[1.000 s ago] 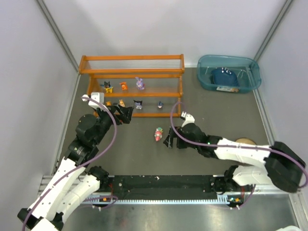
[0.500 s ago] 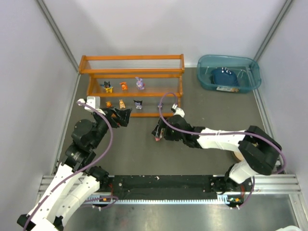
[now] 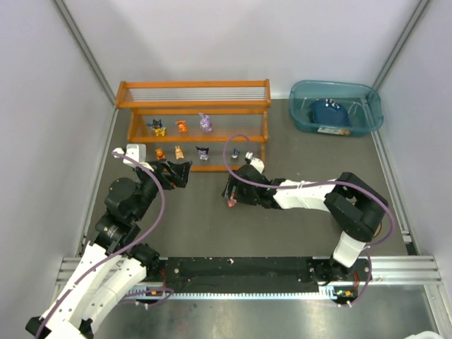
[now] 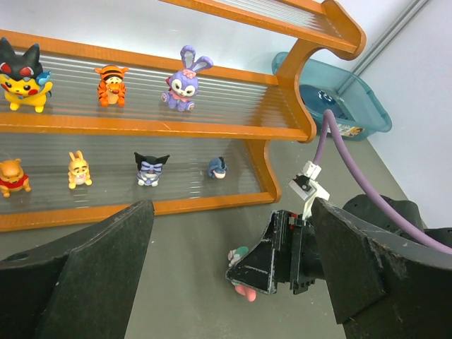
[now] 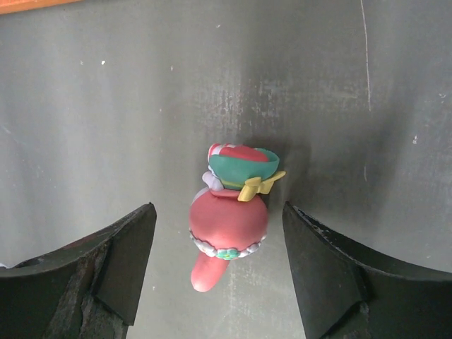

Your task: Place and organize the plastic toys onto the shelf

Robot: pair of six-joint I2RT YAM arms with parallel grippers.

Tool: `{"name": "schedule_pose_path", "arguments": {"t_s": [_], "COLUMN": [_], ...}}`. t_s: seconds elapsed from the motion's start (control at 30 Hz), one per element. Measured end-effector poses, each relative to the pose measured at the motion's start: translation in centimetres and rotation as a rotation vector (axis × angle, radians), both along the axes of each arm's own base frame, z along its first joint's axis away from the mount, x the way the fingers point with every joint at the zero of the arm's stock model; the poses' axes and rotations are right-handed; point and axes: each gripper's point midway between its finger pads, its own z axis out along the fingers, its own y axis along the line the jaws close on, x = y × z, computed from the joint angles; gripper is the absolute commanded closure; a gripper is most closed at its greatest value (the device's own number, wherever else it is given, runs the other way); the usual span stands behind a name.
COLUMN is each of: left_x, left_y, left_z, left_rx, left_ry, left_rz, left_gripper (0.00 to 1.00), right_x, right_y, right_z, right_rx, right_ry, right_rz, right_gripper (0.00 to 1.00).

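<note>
Plastic toys: 7 of 8 visible ones already sit on the shelf point(image 4: 289, 106). Mid tier, L to R: black-yellow figure point(image 4: 23, 74), orange tiger point(image 4: 109, 83), purple bunny point(image 4: 183, 78). Lowest tier: orange-red bear point(image 4: 13, 176), tan bunny point(image 4: 79, 169), navy-white figure point(image 4: 151, 168), small blue one point(image 4: 218, 168). All upright and spaced in rows.

Left to do: 1 toy, the pink-red-white figure point(image 5: 229, 212). It lies on its side on the table point(image 3: 212, 226), in front of the shelf near its R end.

Right gripper point(image 5: 219, 212) is low over it, fingers apart, one each side of the toy w/ a gap on both sides, so no contact yet. Left gripper point(image 4: 232, 205) hangs in front of the shelf's L half, fingers apart, holding nothing.

Judgement: task approx. done bar this last piece. Remaining steps: close on it, lift, set it upright on a tier. There's room at the R end of the mid tier beside the bunny.
</note>
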Motion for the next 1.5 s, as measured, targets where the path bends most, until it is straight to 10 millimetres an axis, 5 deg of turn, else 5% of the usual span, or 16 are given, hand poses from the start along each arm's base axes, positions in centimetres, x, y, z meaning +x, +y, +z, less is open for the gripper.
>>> {"name": "schedule_pose_path", "arguments": {"t_s": [0.07,0.2,0.43,0.67,0.87,1.07,1.13,1.17,1.27,1.5], "left_x": [0.0,-0.1,0.0,0.0,-0.3,-0.8,-0.9,-1.0,-1.2,-1.7], "left_y": [0.0,0.1,0.1,0.2,0.1,0.2,0.2,0.3,0.4,0.9], "left_z": [-0.1,-0.1,-0.4,-0.5,-0.8,-1.1,-1.4,-1.5,-1.8,-1.9], "left_rx": [0.001,0.004,0.009,0.02,0.024,0.025,0.03,0.032,0.036,0.034], "left_ry": [0.0,-0.001,0.006,0.005,0.014,0.017,0.026,0.03,0.039,0.044], "left_rz": [0.001,0.001,0.005,0.007,-0.006,-0.016,-0.016,-0.016,-0.016,-0.001], "left_gripper": [0.01,0.01,0.01,0.01,0.01,0.01,0.01,0.01,0.01,0.01], "right_x": [0.1,-0.4,-1.6,-4.8,-8.2,-13.0,-13.7,-13.7,-13.2,-10.5], "right_y": [0.2,0.5,1.7,0.1,0.0,-2.0,-2.8,-3.0,-2.9,-0.7], "right_z": [0.2,0.1,0.0,1.1,6.7,4.8,4.0,3.9,4.0,6.0], "right_rx": [0.002,-0.002,0.036,0.02,0.072,-0.096,-0.135,-0.142,-0.136,-0.066], "right_ry": [-0.003,-0.004,-0.032,-0.081,-0.192,-0.132,-0.103,-0.094,-0.092,-0.101], "right_rz": [0.001,0.013,0.053,0.167,0.444,0.682,0.7,0.691,0.637,0.439], "right_gripper": [0.39,0.75,1.0,1.0,1.0,0.98,0.81,0.63,0.4,0.31]}}
